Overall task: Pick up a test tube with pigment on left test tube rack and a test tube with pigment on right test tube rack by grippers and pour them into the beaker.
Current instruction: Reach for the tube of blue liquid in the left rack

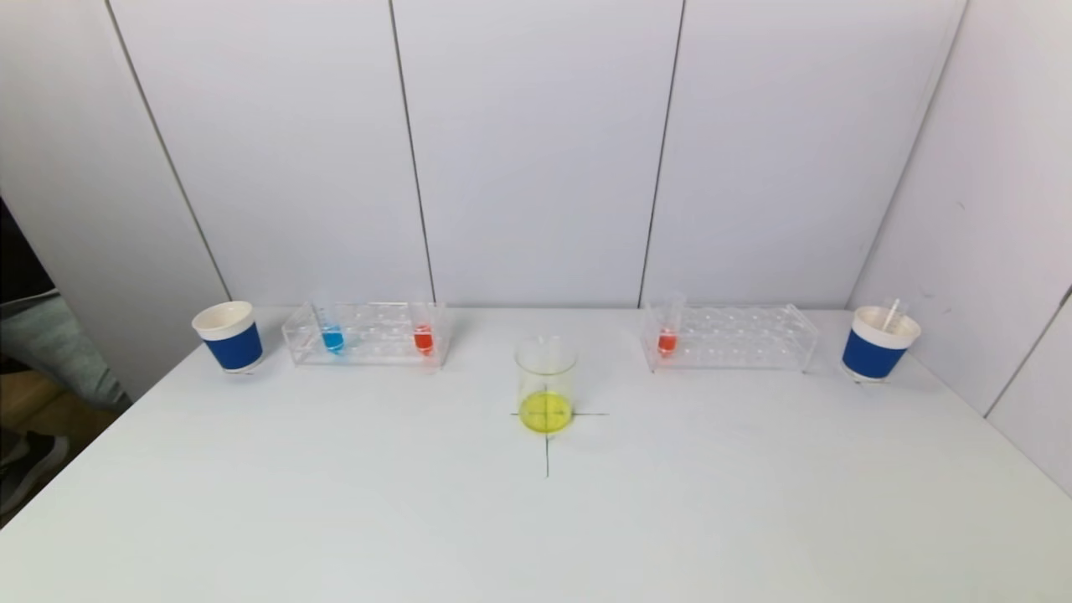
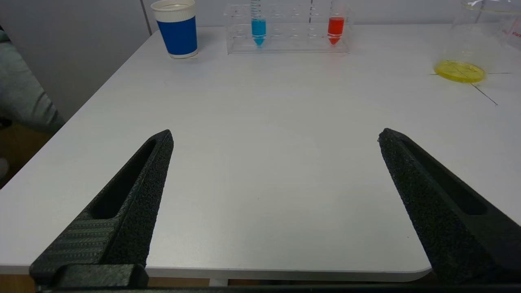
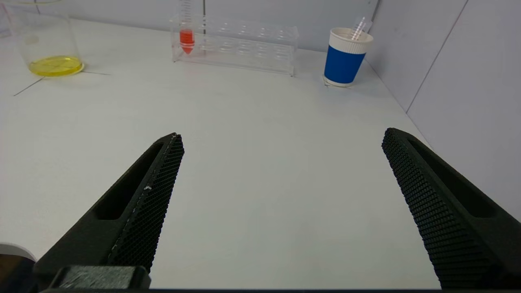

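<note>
- A white table [image 1: 335,502] stands against pale wall panels, seen from above and in front.
- A clear glass beaker [image 1: 545,385] stands near the table's middle, on a thin black cross mark [image 1: 547,452]. A shallow layer of yellow liquid lies in its bottom.
- On the robot's left side, near the back edge, sits a clear left test tube rack [image 1: 367,333]. It holds a blue test tube [image 1: 332,337] toward its outer end and a red test tube [image 1: 423,337] at the end nearer the beaker. Both stand upright.
- On the right side sits a clear right test tube rack [image 1: 730,337]. One red-filled tube [image 1: 667,337] stands upright at its end nearest the beaker.
- A left blue paper cup [image 1: 229,336] with a white rim stands just beyond the left rack's outer end.
- A right blue paper cup [image 1: 878,343] stands beyond the right rack's outer end, with an empty clear tube [image 1: 891,314] leaning inside it.
- The left gripper [image 2: 274,136] hangs over the near left edge of the table, well apart from the racks, jaws spread wide and holding nothing.
- The right gripper [image 3: 283,136] hangs over the near right part of the table, jaws likewise wide apart and empty.
</note>
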### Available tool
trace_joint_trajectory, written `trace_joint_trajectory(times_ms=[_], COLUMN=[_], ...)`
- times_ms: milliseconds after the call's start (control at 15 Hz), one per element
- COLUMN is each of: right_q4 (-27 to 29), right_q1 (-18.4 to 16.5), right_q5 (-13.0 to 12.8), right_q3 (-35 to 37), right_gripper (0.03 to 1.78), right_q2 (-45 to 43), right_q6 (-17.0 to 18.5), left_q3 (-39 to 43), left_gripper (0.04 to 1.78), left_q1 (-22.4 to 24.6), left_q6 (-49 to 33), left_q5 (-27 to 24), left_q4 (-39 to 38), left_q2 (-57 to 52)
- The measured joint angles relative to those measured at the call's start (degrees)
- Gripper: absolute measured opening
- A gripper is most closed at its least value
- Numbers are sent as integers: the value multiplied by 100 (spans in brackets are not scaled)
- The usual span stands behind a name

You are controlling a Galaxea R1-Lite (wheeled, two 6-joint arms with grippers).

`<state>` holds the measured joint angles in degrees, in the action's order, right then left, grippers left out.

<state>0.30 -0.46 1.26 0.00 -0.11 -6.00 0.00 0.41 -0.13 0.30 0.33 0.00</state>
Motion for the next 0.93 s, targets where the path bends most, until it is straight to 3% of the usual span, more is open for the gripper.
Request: trace_joint_trajectory(times_ms=[267, 933], right_q4=[5, -4], right_q1=[5, 9], right_q5=[-11, -16], right_q3=[0, 0], right_gripper=[177, 177], right_q2=[0, 0], right_q6=[317, 339], left_q3=[0, 0], left_gripper=[176, 176], left_q1=[0, 0], left_q6=[-2, 13], left_q5=[0, 10], left_q4=[2, 2], left_q2=[0, 0])
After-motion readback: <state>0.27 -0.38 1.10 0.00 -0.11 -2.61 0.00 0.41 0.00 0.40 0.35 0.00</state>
